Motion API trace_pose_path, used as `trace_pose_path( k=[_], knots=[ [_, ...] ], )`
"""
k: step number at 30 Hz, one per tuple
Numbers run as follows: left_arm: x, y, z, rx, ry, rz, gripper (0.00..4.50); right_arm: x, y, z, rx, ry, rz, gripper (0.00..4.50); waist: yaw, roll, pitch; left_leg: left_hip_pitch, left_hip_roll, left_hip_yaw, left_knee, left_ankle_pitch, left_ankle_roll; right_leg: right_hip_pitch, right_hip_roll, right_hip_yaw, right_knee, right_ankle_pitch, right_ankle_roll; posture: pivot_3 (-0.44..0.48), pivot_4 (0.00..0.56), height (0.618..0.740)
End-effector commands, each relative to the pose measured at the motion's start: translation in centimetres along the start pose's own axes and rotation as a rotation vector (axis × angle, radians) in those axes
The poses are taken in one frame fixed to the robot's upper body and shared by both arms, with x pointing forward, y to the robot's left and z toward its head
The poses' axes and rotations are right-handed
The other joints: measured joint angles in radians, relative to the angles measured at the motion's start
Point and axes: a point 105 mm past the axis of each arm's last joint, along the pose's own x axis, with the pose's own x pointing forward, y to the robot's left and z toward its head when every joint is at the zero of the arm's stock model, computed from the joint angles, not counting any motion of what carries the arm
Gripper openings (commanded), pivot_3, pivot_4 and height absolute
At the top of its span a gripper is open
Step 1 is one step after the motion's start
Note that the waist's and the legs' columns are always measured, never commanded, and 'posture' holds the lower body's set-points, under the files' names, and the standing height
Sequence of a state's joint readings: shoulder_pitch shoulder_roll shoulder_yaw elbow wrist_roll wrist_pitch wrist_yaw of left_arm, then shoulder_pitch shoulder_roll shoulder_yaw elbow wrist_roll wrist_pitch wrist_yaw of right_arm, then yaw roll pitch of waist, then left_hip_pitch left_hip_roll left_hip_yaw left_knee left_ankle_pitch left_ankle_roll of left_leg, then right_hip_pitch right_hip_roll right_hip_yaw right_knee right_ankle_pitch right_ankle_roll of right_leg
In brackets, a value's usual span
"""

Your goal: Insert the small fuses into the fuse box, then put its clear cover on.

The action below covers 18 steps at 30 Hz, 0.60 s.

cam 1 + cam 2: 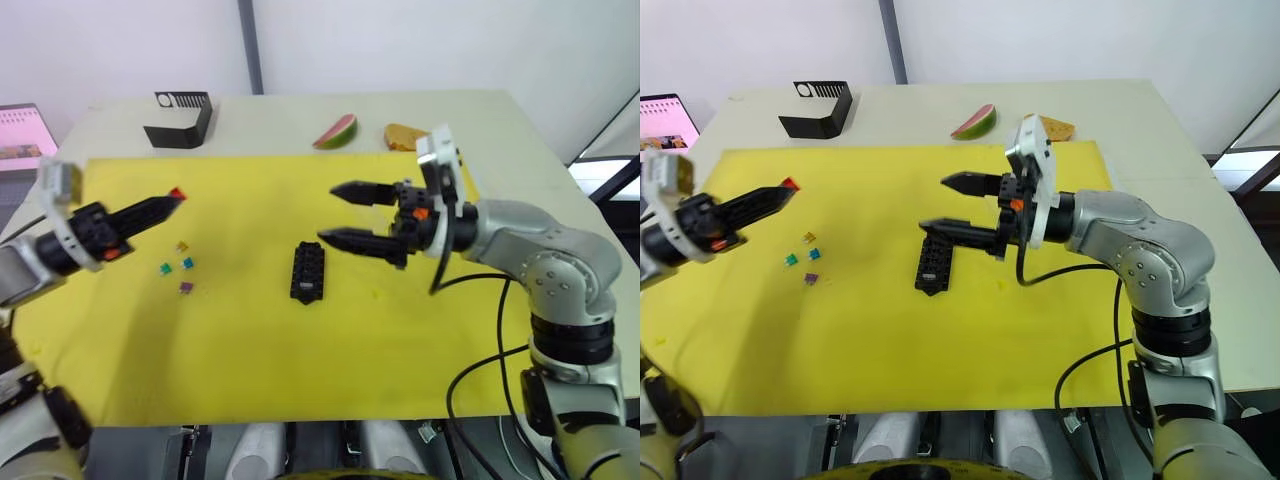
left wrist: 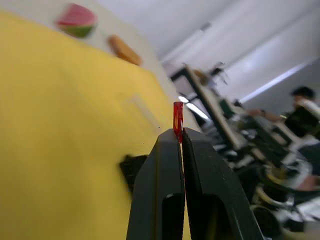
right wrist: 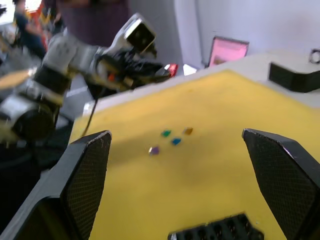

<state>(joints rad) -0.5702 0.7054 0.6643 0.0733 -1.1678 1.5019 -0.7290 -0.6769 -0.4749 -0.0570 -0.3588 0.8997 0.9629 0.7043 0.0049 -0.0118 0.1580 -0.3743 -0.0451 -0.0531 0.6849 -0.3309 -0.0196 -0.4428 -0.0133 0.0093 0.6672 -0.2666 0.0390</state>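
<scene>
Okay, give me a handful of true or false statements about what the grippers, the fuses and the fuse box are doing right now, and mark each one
1. The left gripper is shut on the red fuse. True.
2. The right gripper is closed around the fuse box. False: its fingers are spread wide, and the box lies on the yellow mat.
3. Four loose fuses lie on the mat on the robot's left of the fuse box. True.
4. The watermelon slice sits on the yellow mat. False: it rests on the table beyond the mat's far edge.
5. The black holder stands at the table's far side. True.
</scene>
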Motion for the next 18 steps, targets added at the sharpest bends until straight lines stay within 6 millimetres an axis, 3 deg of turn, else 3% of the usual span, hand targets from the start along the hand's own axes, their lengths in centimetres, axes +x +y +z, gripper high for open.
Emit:
trace_pose_path(
  k=[1, 9, 15, 16, 18],
  knots=[
    [2.1, -3.5, 0.2, 0.056, 0.060, -0.165, 0.02, 0.8, -0.5, 2.2, 0.074, -0.125, -0.021, 4.50, -0.012, 0.000, 0.000, 0.000, 0.000, 0.000, 0.000, 0.001, -0.002, 0.000, 0.000, 0.000, 0.000, 0.000, 0.000, 0.000, 0.150, 0.740],
    [6.1, -5.8, -0.4, 0.045, 0.111, -0.348, 0.02, 1.9, -1.1, 3.1, 0.233, -0.235, -0.013, 4.50, -0.023, 0.000, 0.000, 0.000, 0.000, 0.000, 0.000, 0.002, -0.003, 0.000, 0.000, 0.000, 0.000, 0.000, 0.000, 0.000, 0.150, 0.740],
    [7.3, -6.4, -0.4, 0.060, 0.085, -0.385, 0.02, 2.8, -1.3, 3.7, 0.303, -0.294, -0.031, 4.50, -0.024, 0.000, 0.000, 0.000, 0.000, 0.000, 0.000, 0.002, -0.004, -0.001, 0.001, 0.000, 0.001, 0.000, 0.000, 0.000, 0.150, 0.740],
    [7.6, -6.2, -0.5, 0.069, 0.082, -0.367, 0.00, 2.8, -1.2, 3.6, 0.300, -0.289, -0.034, 3.91, -0.023, 0.000, 0.000, 0.000, 0.000, 0.000, 0.000, 0.002, -0.004, -0.001, 0.001, 0.000, 0.001, 0.000, 0.000, 0.000, 0.150, 0.740],
    [7.9, -6.2, -0.7, 0.075, 0.083, -0.371, 0.00, 3.0, -0.9, 3.5, 0.299, -0.283, -0.029, 3.21, -0.022, 0.000, 0.000, 0.000, 0.000, 0.000, 0.000, 0.002, -0.004, -0.001, 0.001, 0.000, 0.001, 0.000, 0.000, 0.000, 0.150, 0.740]
  ],
)
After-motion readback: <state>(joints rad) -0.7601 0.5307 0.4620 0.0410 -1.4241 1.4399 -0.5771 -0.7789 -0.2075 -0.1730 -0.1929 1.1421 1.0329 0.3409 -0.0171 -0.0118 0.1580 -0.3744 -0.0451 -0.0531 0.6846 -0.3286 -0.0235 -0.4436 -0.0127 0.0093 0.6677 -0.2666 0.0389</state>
